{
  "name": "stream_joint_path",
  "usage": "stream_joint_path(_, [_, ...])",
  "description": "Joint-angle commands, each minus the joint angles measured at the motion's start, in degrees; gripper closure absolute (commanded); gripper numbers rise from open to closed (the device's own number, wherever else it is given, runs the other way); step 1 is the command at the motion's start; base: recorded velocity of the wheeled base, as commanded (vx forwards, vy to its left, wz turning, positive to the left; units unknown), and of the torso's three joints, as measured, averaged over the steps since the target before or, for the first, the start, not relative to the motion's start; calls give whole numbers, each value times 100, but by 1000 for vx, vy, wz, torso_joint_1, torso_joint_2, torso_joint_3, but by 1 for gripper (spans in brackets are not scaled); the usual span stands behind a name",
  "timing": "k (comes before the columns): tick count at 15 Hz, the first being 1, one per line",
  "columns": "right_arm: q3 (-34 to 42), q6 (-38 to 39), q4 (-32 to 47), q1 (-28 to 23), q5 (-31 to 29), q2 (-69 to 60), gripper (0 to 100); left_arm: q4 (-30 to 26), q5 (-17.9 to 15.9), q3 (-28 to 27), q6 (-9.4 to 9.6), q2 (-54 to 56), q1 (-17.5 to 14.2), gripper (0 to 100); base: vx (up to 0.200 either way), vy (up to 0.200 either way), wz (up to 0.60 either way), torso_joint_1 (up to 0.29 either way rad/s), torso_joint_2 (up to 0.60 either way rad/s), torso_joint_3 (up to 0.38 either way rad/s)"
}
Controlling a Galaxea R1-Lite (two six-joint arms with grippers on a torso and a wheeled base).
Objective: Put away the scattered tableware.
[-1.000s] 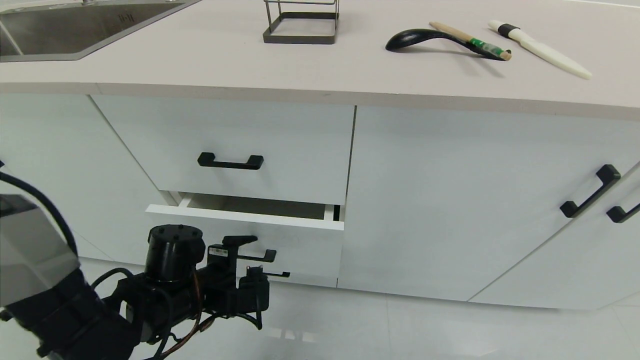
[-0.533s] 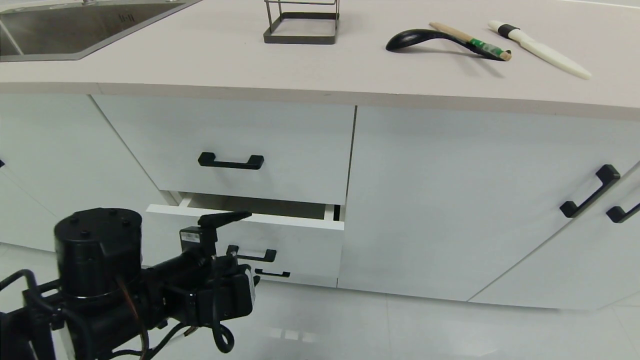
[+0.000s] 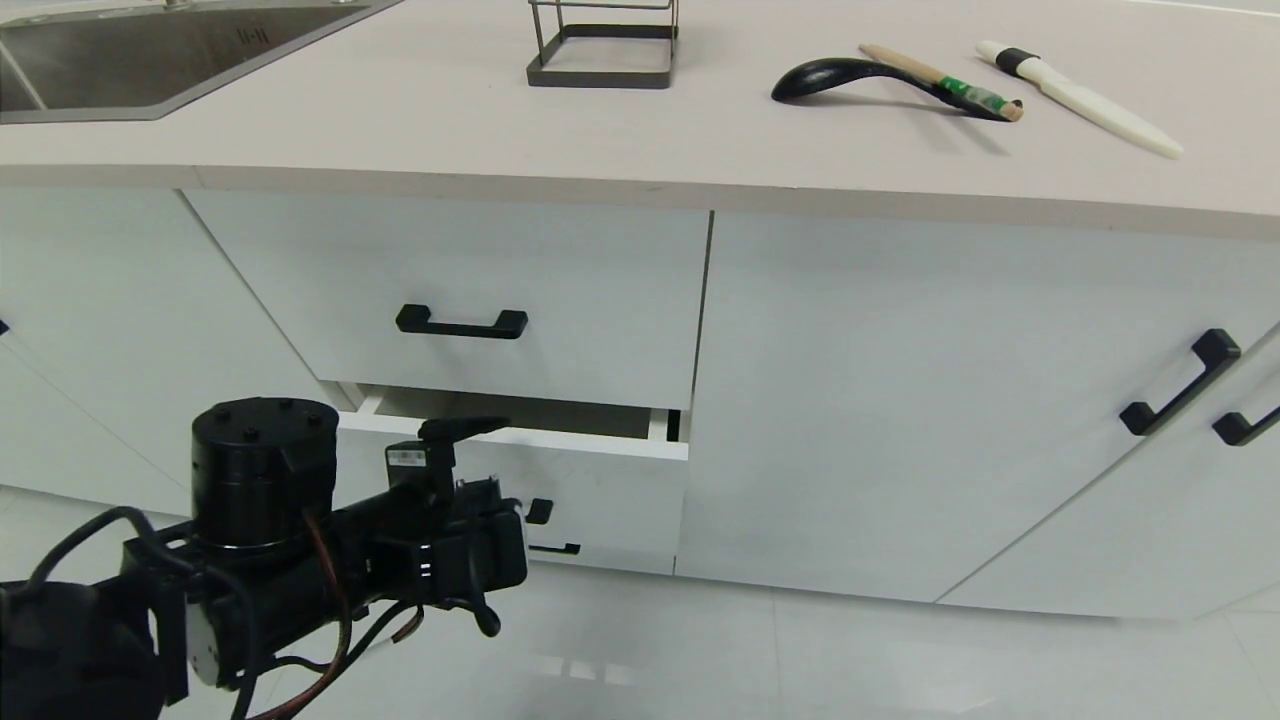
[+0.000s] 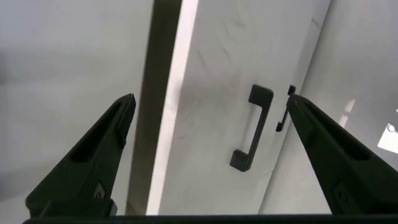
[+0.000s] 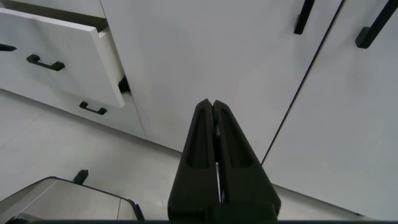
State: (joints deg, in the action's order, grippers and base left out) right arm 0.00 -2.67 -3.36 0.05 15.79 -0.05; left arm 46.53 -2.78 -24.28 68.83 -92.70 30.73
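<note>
Tableware: three pieces lie loose on the countertop, toward its right side, none of them held
Spoon: black spoon lying flat, bowl to the left, handle running right
Wooden utensil: a wooden-handled utensil with a green band, lying aslant, its end meeting the end of the spoon's handle
White utensil: a long white utensil with a black band near its far end, just right of the other two and apart from them
Left gripper: the left gripper is spread wide with nothing between its fingers; it is low in front of the lower drawer, pointed at the drawer's face, not touching it
Right gripper: the right gripper has its fingers pressed together with nothing in them, hanging over the floor in front of the cabinet doors
Lower drawer: lower drawer pulled partly out, a dark gap showing along its top; its black handle sits between the spread fingers in the left wrist view, farther off
Upper drawer: upper drawer closed, black handle at its middle
Cabinet doors: white doors to the right of the drawers, shut, with black handles
Rack: dark wire rack at the back of the countertop, left of the spoon
Sink: steel sink set into the countertop's far left corner
</note>
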Motion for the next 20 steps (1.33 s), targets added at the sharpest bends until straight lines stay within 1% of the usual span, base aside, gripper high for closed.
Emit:
stream_joint_path(1, [0,3,2,4,3,5,100,93,-21,-33,-27,-363,-129,0,0,0,0,0,0,0])
stream_joint_path(2, [0,-5,2,-5,3,5,100,278,-144,-59,-159,-521,-199,0,0,0,0,0,0,0])
stream_joint_path(3, [0,-5,2,4,3,5,100,462,-214,-85,-238,-636,-270,0,0,0,0,0,0,0])
stream_joint_path(6, [0,3,2,-5,3,5,100,611,-223,-156,-247,-908,-428,0,0,0,0,0,0,0])
stream_joint_path(8, [0,-5,2,4,3,5,100,638,-232,-191,-238,-1066,-437,0,0,0,0,0,0,0])
stream_joint_path(10, [0,-5,-6,4,3,5,100,691,-232,-358,-212,-1260,-445,0,0,0,0,0,0,0])
stream_joint_path(12, [0,-5,2,-5,3,5,100,831,-232,-411,-159,-1409,-445,0,0,0,0,0,0,0])
stream_joint_path(14, [0,-5,-6,4,3,5,100,945,-232,-367,25,-1488,-445,0,0,0,0,0,0,0])
stream_joint_path(18, [0,-5,-6,4,3,5,100,954,-232,-164,52,-1488,-445,0,0,0,0,0,0,0])
stream_joint_path(20, [0,-5,2,4,3,5,100,1095,-232,29,52,-1488,-480,0,0,0,0,0,0,0])
